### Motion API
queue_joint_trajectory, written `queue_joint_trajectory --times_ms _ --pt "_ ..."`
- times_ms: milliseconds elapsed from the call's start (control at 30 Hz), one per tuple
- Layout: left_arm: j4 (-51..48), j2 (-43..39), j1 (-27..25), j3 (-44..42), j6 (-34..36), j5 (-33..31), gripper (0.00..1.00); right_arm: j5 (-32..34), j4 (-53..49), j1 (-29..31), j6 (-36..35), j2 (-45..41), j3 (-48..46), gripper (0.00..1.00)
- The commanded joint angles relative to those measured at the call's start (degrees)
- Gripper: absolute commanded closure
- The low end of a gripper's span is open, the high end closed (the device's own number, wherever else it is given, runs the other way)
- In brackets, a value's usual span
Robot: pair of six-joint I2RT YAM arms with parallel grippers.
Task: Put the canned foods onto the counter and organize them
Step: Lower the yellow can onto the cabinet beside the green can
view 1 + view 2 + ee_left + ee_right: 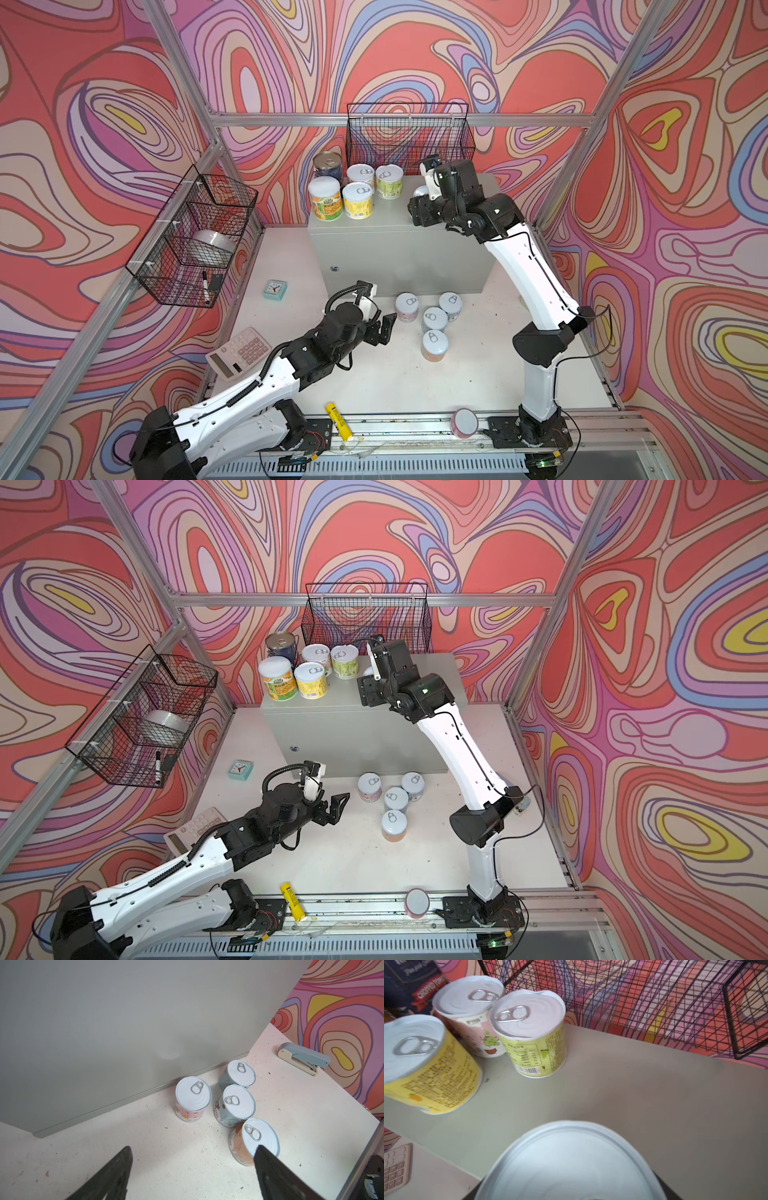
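Five cans stand grouped at the counter's left back: a bare-metal-top blue one, an orange-green one, a yellow one, a white one and a green one. My right gripper is shut on a white-lidded can over the counter top, just right of that group. On the floor before the counter stand a pink can, two blue cans and an orange can. My left gripper hangs open and empty, left of these.
A calculator and a small clock lie on the floor at left. A yellow tube and a pink cylinder rest on the front rail. Wire baskets hang on the walls. A stapler lies by the right wall.
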Motion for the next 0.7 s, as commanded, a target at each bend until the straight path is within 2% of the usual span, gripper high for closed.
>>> queue_joint_trajectory --times_ms 0,333,400,433,500,533,667 --pt "-1.54 -0.36 0.86 0.7 0.96 0.44 0.07 -0.07 5.3 -0.87 0.06 0.6 3.14 1.0" --pt "-1.62 0.41 2.03 0.62 0.46 0.19 0.07 -1.4 3.93 -1.47 0.1 4.55 4.24 0.98" --pt "-1.57 0.52 2.03 0.8 0.45 -0.08 0.07 -1.34 4.28 -1.46 0.05 4.42 3.77 0.86" --pt "-1.55 0.56 2.02 0.88 0.45 -0.14 0.07 -1.41 4.81 -1.46 -0.08 4.27 3.14 0.76" --pt "-1.55 0.68 2.08 1.0 0.37 -0.45 0.07 -1.68 5.74 -1.55 -0.26 3.8 2.0 0.65" --pt "-1.46 0.69 2.15 1.01 0.37 -0.56 0.07 -1.78 6.07 -1.55 -0.4 3.69 1.62 0.61" --pt "-1.35 0.44 2.09 0.5 -0.16 -1.43 0.07 -1.58 6.25 -1.55 -0.51 4.26 1.63 0.54"
